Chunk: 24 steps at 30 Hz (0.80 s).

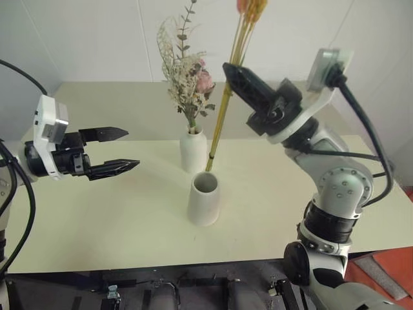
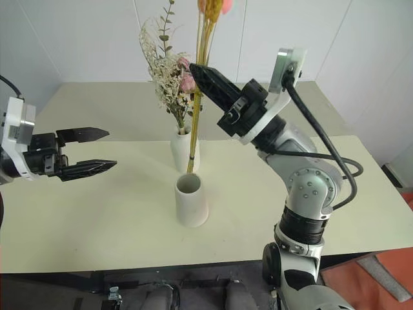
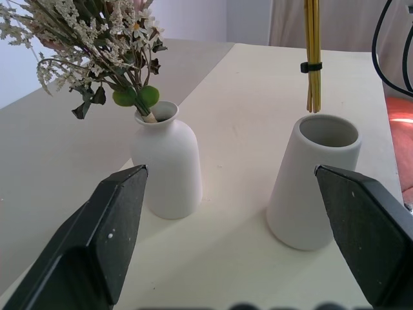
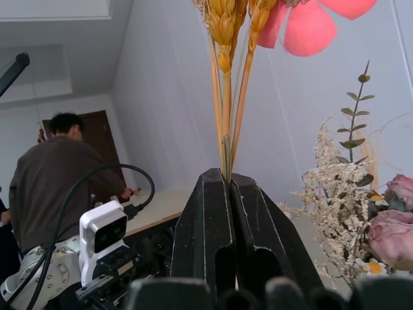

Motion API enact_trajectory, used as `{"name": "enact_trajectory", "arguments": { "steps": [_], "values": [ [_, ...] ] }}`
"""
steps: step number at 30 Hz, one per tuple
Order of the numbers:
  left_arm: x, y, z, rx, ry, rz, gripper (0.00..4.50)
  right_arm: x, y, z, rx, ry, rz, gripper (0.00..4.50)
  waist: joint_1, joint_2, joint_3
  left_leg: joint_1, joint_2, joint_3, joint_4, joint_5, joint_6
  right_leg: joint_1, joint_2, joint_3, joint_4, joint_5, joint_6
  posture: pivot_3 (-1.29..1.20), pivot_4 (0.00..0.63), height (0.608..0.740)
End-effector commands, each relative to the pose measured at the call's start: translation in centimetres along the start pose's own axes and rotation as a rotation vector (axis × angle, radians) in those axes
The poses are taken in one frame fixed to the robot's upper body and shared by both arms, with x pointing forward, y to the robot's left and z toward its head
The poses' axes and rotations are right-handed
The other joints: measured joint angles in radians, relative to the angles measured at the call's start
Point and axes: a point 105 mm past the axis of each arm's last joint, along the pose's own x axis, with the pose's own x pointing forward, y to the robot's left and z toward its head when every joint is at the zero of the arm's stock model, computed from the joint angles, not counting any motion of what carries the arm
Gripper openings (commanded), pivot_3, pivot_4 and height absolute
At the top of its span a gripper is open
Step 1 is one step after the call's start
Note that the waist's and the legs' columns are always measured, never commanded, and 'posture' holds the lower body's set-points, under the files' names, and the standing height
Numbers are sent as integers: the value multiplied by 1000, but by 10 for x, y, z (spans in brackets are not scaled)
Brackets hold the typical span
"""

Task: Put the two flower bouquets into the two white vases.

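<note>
The right gripper is clamped on the wheat bunch, whose stem ends hang just above and behind the broad-mouthed vase. Lowered off-centre, they could catch its rim and tip it. Beyond stands the bottle vase, already holding the bushy bouquet. The left gripper waits open.

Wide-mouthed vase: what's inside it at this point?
The wide-mouthed vase looks empty as far as its upper inside wall shows; its bottom is hidden. The wheat bunch, held by the right gripper, hangs with its stem ends above the rim, not yet in.
</note>
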Motion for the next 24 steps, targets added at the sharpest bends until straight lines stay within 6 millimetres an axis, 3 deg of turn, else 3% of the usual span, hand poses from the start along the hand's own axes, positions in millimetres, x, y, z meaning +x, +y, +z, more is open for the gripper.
{"name": "enact_trajectory", "arguments": {
  "steps": [1,6,12,15,18,24],
  "values": [
    [-3,-1,12,54,-3,5,4500,-4,9,7,-32,-28,68,34,0,0,0,0,0,0,0,0,0,0,0,0,0,0,0,0,150,740],
    [-3,-1,13,56,0,6,4500,-12,6,-11,-10,24,99,34,-1,0,0,0,0,0,0,0,0,0,0,0,0,0,0,0,150,740],
    [-3,1,16,63,2,3,4500,-8,11,-29,26,40,107,34,-4,0,0,0,0,0,0,0,0,0,0,0,1,0,0,0,150,740],
    [-3,1,17,65,4,3,4500,-11,14,-34,45,50,125,752,-3,0,0,0,0,0,0,0,0,0,0,0,0,0,0,0,150,740],
    [-2,1,18,67,6,4,4500,-20,19,-41,65,85,153,1766,1,0,0,0,0,0,0,0,0,0,0,0,0,0,0,0,150,740],
    [0,0,19,66,6,2,4500,-59,25,-54,113,236,200,3858,9,0,0,0,0,0,0,0,0,1,0,0,0,0,0,0,150,740]
  ]
}}
